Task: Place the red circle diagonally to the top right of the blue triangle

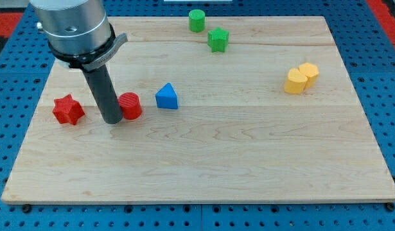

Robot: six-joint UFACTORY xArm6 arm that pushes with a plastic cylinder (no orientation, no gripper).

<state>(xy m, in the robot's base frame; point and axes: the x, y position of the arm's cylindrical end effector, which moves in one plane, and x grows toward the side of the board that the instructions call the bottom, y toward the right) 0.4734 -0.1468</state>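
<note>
Only one camera view here, looking down at a slant over a wooden board (pixel 203 160) sitting on blue pegboard (pixel 390 96).

Hidden stuff first: arm's metal housing (pixel 72 25) cut off by the view's top edge, so nothing visible above it. Dark rod (pixel 104 90) covers the left edge of the red circle (pixel 131 106), so can't really confirm contact, though it looks like touching. Yellow pair at the view's right hard to read: two yellow blocks (pixel 301 78) pressed together, shapes unclear, maybe rounded or hexagonal.

Red circle: short cylinder standing upright, flat face up, axis vertical, so no real pointing direction. Sits at the view's left-centre, just left of the blue triangle (pixel 166 97) and a touch lower, with a small gap between the two. Blue triangle stands with its apex toward the view's top.

No pincer on this rig, just a plain rod, so nothing to open, close or hold. My tip (pixel 112 120) down on the board, right against the red circle's left side, between it and the red star (pixel 68 110). Red star a little apart from the tip, near the board's left edge.

Up top: green cylinder (pixel 196 20) and green star (pixel 218 40), close together, well apart from everything red and blue.
</note>
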